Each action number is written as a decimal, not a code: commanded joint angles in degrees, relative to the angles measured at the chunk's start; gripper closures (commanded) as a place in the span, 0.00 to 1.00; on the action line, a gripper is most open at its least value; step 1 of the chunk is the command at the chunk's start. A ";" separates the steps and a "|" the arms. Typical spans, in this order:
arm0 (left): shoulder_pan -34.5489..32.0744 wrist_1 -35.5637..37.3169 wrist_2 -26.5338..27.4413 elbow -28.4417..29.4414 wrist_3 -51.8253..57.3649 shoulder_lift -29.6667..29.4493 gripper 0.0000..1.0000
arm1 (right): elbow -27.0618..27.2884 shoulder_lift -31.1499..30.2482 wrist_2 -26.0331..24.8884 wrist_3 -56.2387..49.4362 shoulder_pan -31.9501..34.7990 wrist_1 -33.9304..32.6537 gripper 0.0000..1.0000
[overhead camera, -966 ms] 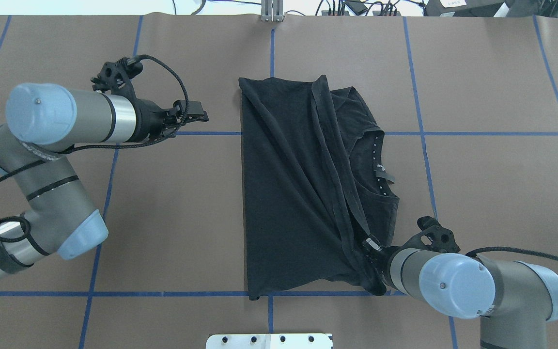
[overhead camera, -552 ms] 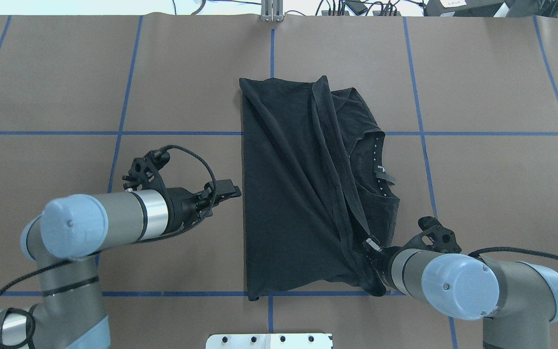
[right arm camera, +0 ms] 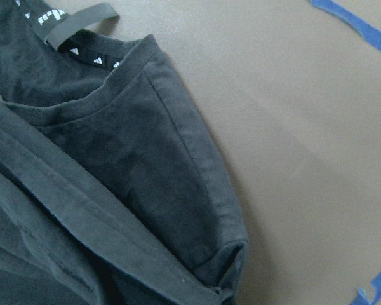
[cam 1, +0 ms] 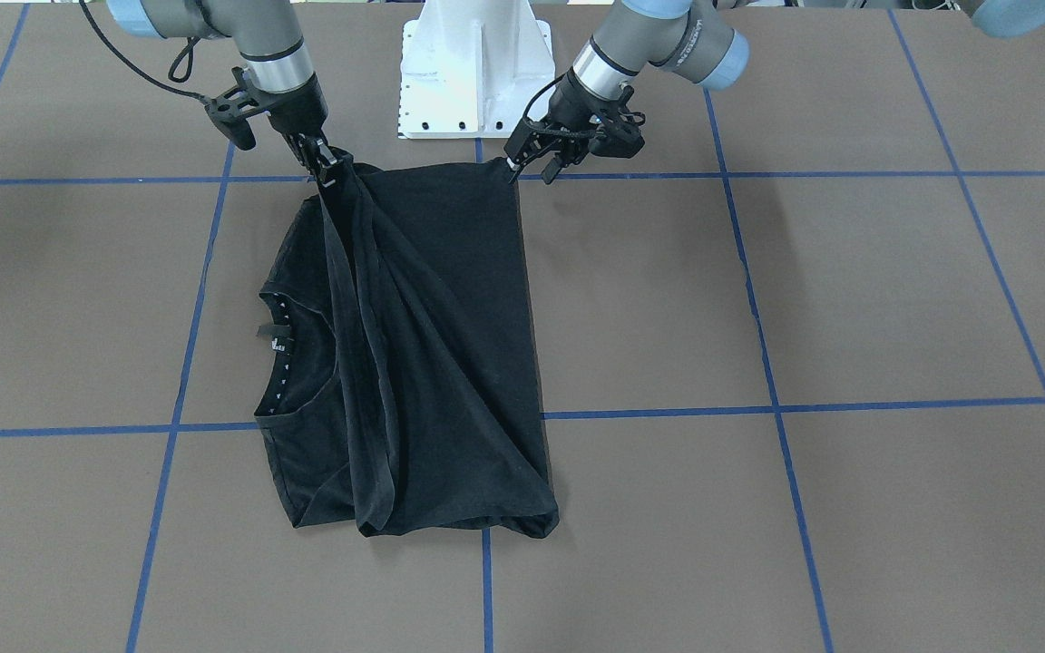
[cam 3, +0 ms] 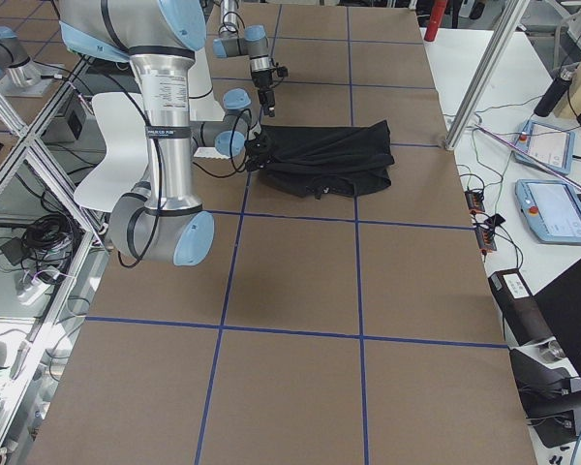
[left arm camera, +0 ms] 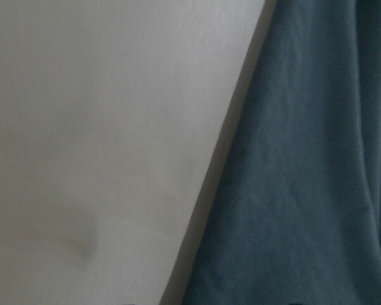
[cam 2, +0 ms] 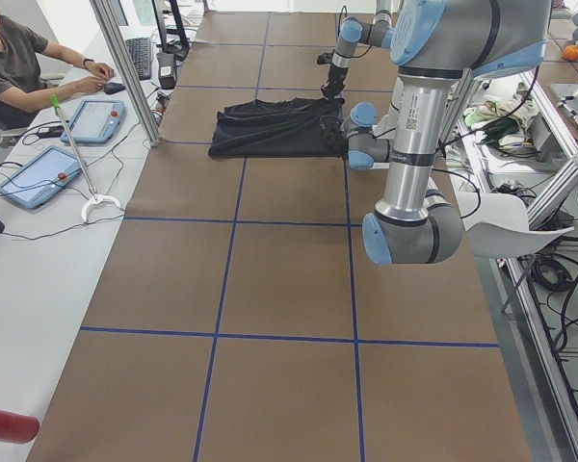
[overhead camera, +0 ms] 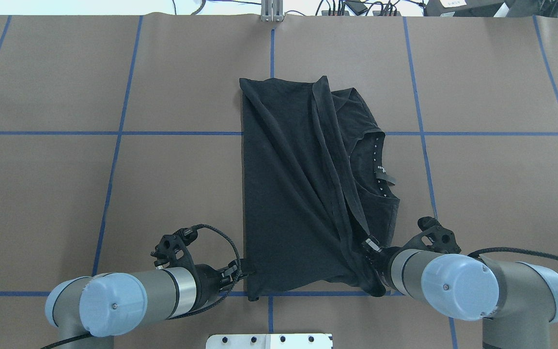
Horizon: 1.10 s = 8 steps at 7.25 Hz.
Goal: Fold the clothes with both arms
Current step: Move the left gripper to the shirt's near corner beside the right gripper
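Black T-shirt (overhead camera: 284, 194) lay part-folded, mid worktop (overhead camera: 477, 169). R end effector (overhead camera: 368, 245) pinched its robot-side R corner, fabric bunched. L end effector (overhead camera: 241, 273) at robot-side L corner, jaws apart.

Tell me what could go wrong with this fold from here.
1. The left gripper sits right at the near corner of the T-shirt, jaws seemingly open. Closing there may catch only one layer or miss the edge.
2. The right gripper pinches a bunched strip of it, and diagonal creases run across the cloth. Lifting could drag the folded layers askew.
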 commanded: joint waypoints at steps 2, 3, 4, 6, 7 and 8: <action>1.26 0.09 0.04 4.33 -0.21 -3.41 0.29 | -0.18 0.21 0.00 0.00 -0.26 0.00 1.00; 1.34 0.09 0.04 4.43 -0.21 -3.41 0.46 | -0.18 0.13 0.00 0.00 -0.18 0.00 1.00; 1.35 0.09 0.04 4.51 -0.21 -3.41 0.77 | -0.18 0.13 0.00 0.00 -0.18 0.00 1.00; 1.35 0.18 -0.14 4.34 -0.21 -3.59 1.00 | -0.18 0.21 0.00 0.08 -0.18 0.00 1.00; 1.26 0.27 -0.31 3.47 -0.12 -3.59 1.00 | 0.16 0.21 0.00 0.00 -0.09 0.00 1.00; 1.17 3.31 -0.66 -1.24 -0.03 -3.59 1.00 | 2.00 -0.14 0.09 0.00 0.17 0.00 1.00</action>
